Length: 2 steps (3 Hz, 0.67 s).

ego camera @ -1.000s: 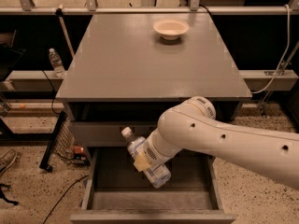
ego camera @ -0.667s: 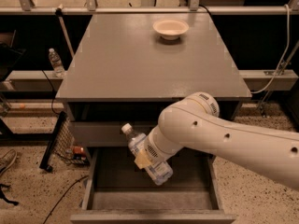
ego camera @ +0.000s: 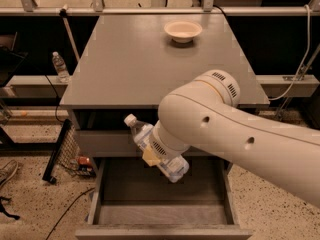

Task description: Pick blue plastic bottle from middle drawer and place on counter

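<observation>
Currently: blue plastic bottle point(ego camera: 173, 168), light, thin-walled, smooth, apt to slip or dent, hangs tilted above the open middle drawer point(ego camera: 160, 209), cap uppermost, pinched around its labelled mid-body by the tool point(ego camera: 152, 157), judged the soundest place to hold.

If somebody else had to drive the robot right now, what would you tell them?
Gripper: over the open middle drawer, just below the front edge of the counter, jaws shut on the blue plastic bottle.
Bottle: in the air, tilted, white cap pointing up and to the left, off the drawer floor.
Counter: a bowl sits near its far edge.
Done: bottle grasped and lifted off the drawer floor.
Left: raise it above the counter, set it down away from the bowl, let go.
</observation>
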Each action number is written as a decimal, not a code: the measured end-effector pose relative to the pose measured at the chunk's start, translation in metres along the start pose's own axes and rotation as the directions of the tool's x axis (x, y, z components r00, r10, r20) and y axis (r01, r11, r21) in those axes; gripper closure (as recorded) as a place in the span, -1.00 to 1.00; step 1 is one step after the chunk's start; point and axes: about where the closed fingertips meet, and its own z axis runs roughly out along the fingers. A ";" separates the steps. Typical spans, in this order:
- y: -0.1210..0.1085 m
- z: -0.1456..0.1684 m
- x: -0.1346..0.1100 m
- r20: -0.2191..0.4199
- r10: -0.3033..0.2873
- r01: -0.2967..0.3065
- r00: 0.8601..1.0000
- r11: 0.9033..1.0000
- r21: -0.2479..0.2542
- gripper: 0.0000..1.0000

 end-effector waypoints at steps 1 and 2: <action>-0.022 -0.034 -0.032 -0.018 -0.034 0.035 0.999 0.998 0.052 1.00; -0.023 -0.035 -0.033 -0.019 -0.037 0.038 0.999 0.998 0.053 1.00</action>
